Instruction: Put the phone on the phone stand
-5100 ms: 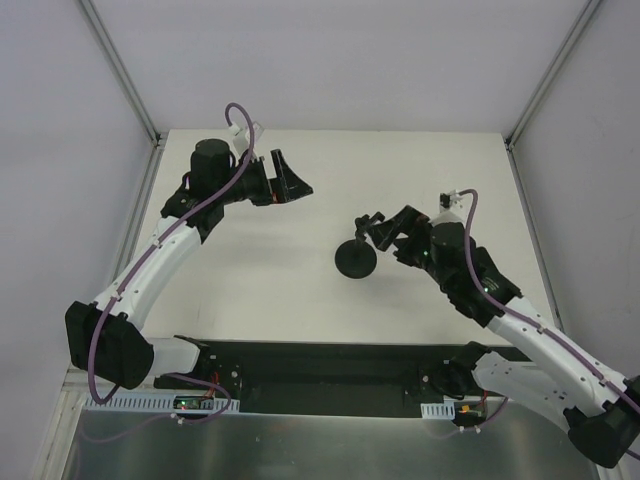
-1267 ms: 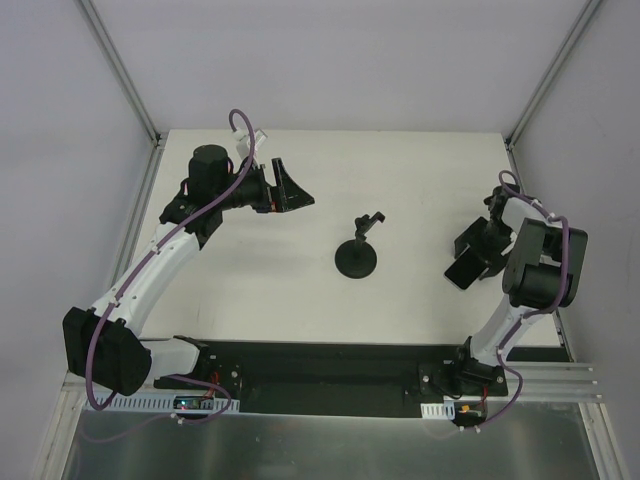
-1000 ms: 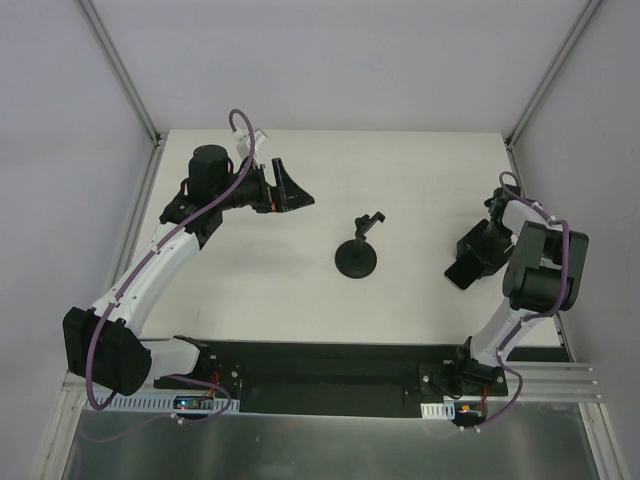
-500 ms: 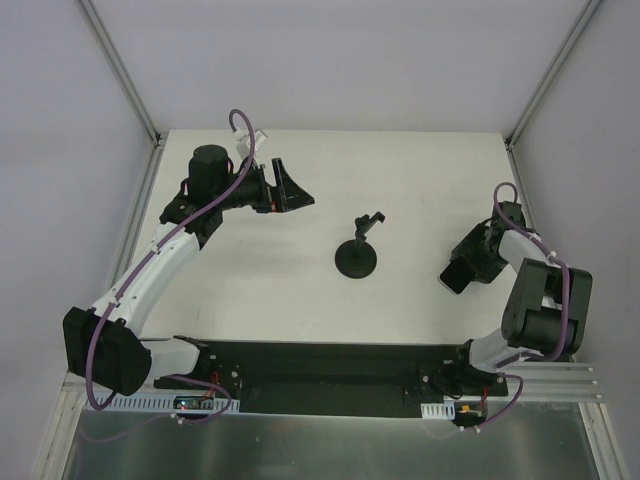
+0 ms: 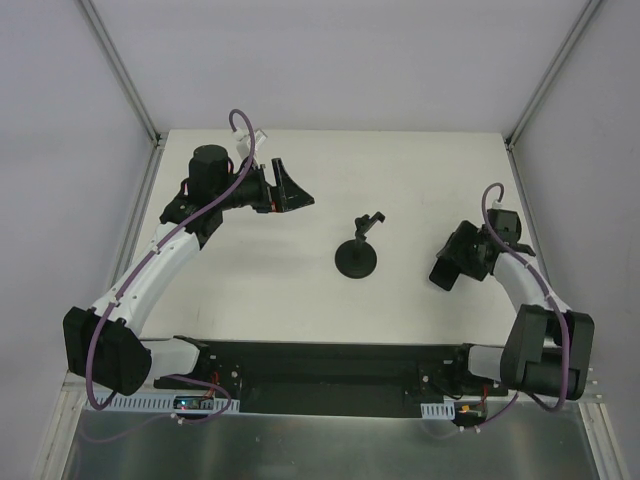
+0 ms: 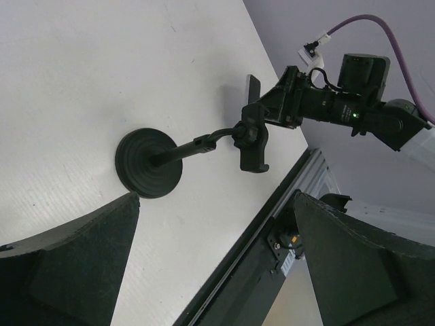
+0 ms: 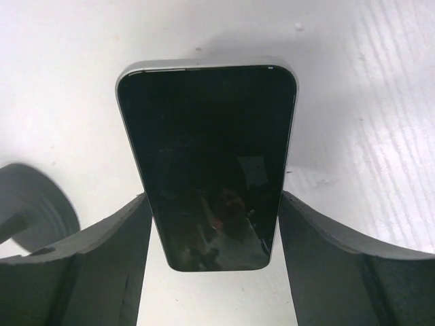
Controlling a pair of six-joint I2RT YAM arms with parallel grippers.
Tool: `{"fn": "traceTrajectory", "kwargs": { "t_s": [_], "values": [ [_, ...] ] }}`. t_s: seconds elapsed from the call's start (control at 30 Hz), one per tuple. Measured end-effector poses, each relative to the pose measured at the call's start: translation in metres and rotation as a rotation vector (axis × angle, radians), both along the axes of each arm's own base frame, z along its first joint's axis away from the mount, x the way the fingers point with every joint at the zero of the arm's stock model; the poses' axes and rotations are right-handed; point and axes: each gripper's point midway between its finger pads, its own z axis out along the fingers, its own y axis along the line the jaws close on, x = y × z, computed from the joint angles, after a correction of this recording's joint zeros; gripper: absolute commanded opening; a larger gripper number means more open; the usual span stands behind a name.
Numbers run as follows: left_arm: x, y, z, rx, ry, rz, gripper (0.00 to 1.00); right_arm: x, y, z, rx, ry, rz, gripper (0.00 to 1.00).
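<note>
The phone stand (image 5: 356, 260) stands upright at mid-table, with a round black base, a thin stem and a bracket head (image 5: 371, 221). My right gripper (image 5: 455, 262) is to its right, shut on the phone (image 5: 444, 274) and holding it off the table. In the right wrist view the phone (image 7: 207, 163) lies black screen up, its long sides gripped between my fingers (image 7: 102, 258). My left gripper (image 5: 298, 190) is open and empty, raised at the back left and pointing toward the stand. The left wrist view shows the stand (image 6: 148, 163) and the phone (image 6: 253, 88) behind its head.
A black rail (image 5: 330, 365) runs along the near table edge by the arm bases. White enclosure walls and metal posts (image 5: 125, 80) bound the table at the back and sides. A blurred dark round shape (image 7: 30, 204) sits at the left of the right wrist view.
My right gripper has left the stand's head, taken the phone at the right edge, and over the last second carried it left toward the stand. The left arm has barely moved.
</note>
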Motion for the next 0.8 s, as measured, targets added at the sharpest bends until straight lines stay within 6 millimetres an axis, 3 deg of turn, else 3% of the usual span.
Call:
{"fn": "traceTrajectory", "kwargs": {
  "t_s": [0.1,0.2,0.4,0.53,0.67,0.8],
  "values": [
    [0.001,0.000,-0.001,0.001,0.003,0.000,0.94,0.000,0.009,0.015,0.002,-0.086,0.043,0.01],
    [0.003,-0.002,-0.005,0.002,0.013,-0.006,0.86,-0.005,0.019,0.028,-0.003,-0.170,0.081,0.01],
    [-0.006,-0.016,-0.014,0.018,0.014,-0.074,0.85,-0.016,0.050,0.060,0.018,-0.331,0.204,0.01],
    [-0.030,-0.043,-0.009,0.019,-0.004,-0.170,0.85,-0.026,0.079,0.092,0.025,-0.466,0.344,0.01],
    [-0.065,-0.070,-0.003,0.023,-0.017,-0.260,0.94,-0.043,0.106,0.122,0.038,-0.595,0.480,0.01],
    [-0.104,-0.094,0.008,0.026,-0.051,-0.343,0.91,-0.062,0.126,0.153,0.053,-0.711,0.598,0.01]
  ]
}}
